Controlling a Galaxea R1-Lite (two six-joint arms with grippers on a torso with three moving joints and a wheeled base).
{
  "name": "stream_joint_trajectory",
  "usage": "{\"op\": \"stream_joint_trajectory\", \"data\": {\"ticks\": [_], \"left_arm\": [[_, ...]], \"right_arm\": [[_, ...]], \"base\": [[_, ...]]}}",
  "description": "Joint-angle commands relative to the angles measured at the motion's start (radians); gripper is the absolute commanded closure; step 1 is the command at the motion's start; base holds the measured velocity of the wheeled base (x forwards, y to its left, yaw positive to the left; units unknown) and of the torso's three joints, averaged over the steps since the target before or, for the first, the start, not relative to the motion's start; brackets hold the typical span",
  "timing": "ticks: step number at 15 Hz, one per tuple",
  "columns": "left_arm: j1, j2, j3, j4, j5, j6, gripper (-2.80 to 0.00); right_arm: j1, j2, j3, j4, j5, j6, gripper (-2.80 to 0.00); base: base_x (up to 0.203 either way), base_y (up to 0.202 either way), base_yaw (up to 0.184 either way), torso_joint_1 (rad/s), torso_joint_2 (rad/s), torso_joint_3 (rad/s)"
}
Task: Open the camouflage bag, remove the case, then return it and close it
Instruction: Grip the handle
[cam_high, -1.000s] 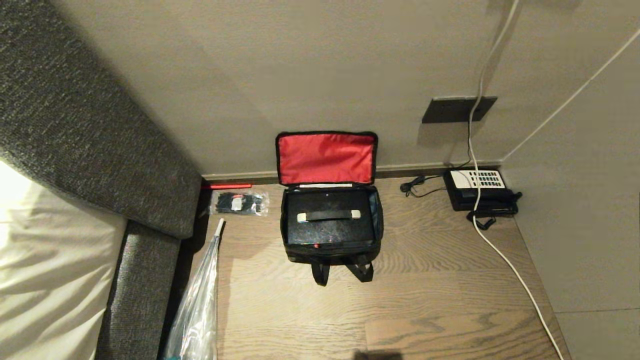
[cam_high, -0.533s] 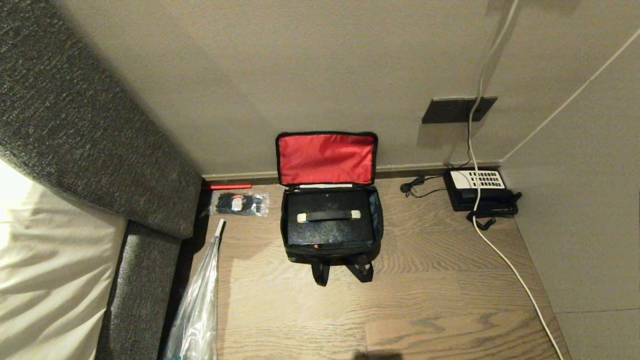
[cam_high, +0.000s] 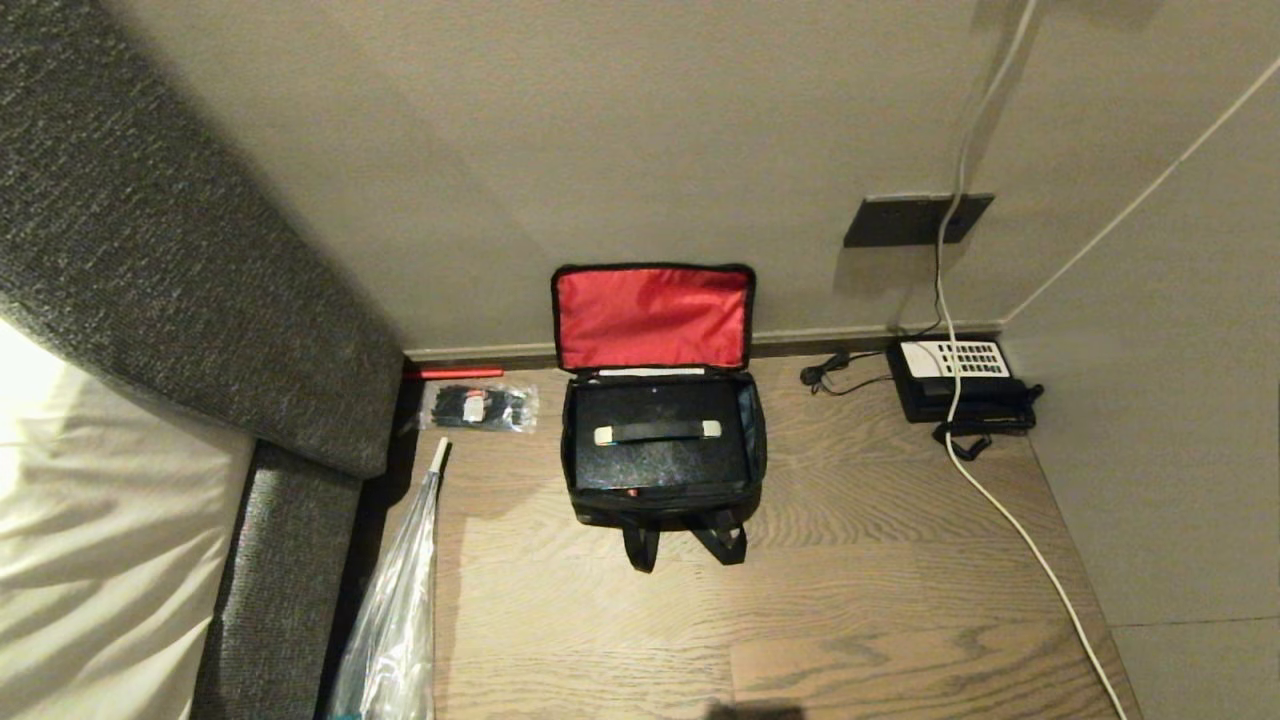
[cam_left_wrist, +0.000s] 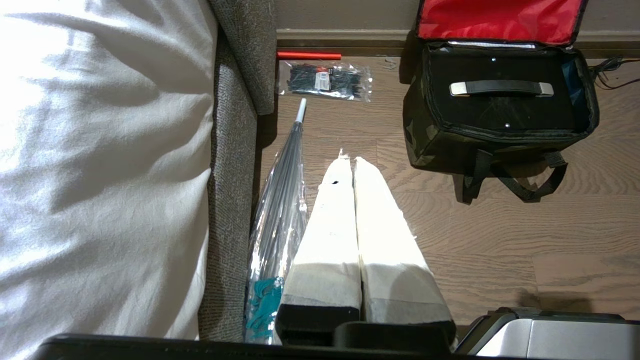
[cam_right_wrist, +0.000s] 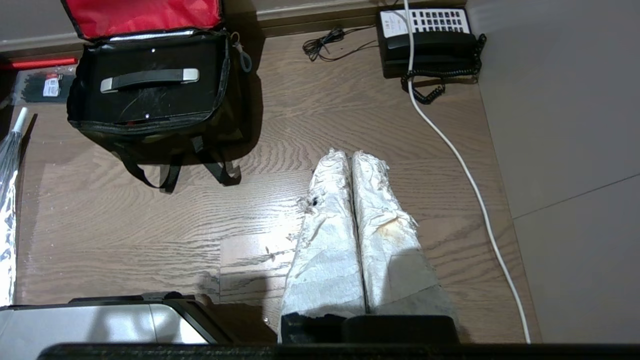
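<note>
The camouflage bag (cam_high: 590, 515) stands on the wooden floor against the wall, its red-lined lid (cam_high: 652, 315) flipped up and open. Inside it lies the black case (cam_high: 660, 455), grey handle bar (cam_high: 656, 431) facing up. The bag (cam_left_wrist: 435, 145) with the case (cam_left_wrist: 500, 107) also shows in the left wrist view, and the bag (cam_right_wrist: 155, 137) with the case (cam_right_wrist: 150, 97) in the right wrist view. My left gripper (cam_left_wrist: 348, 160) hangs shut over bare floor, well short of the bag, beside the umbrella. My right gripper (cam_right_wrist: 348, 154) is shut too, apart from the bag, holding nothing. Neither arm appears in the head view.
A grey sofa with a white cushion (cam_high: 130, 330) fills the left side. A plastic-wrapped umbrella (cam_high: 400, 590) lies along it. A packet of black cable ties (cam_high: 478, 406) and a red stick (cam_high: 455, 372) lie by the wall. A black telephone (cam_high: 955, 385) and a white cable (cam_high: 1020, 540) occupy the right.
</note>
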Motion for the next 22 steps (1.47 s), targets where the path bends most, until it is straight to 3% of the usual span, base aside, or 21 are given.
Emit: {"op": "stream_joint_trajectory", "data": {"ticks": [1, 14, 16, 22], "left_arm": [[0.000, -0.002, -0.001, -0.001, 0.001, -0.001, 0.00], [0.000, -0.002, 0.000, -0.001, 0.001, 0.000, 0.00], [0.000, -0.002, 0.000, 0.000, 0.001, -0.001, 0.00], [0.000, -0.002, -0.001, 0.000, 0.001, -0.001, 0.00]], "right_arm": [[0.000, -0.003, 0.000, 0.000, 0.000, 0.000, 0.00], [-0.001, -0.003, 0.000, 0.000, 0.000, 0.001, 0.00], [0.000, -0.003, 0.003, -0.004, 0.010, -0.035, 0.00], [0.000, -0.003, -0.001, 0.009, 0.005, -0.040, 0.00]], "base": [[0.000, 0.000, 0.000, 0.000, 0.00, 0.000], [0.000, 0.000, 0.000, 0.000, 0.00, 0.000], [0.000, 0.000, 0.000, 0.000, 0.00, 0.000], [0.000, 0.000, 0.000, 0.000, 0.00, 0.000]]}}
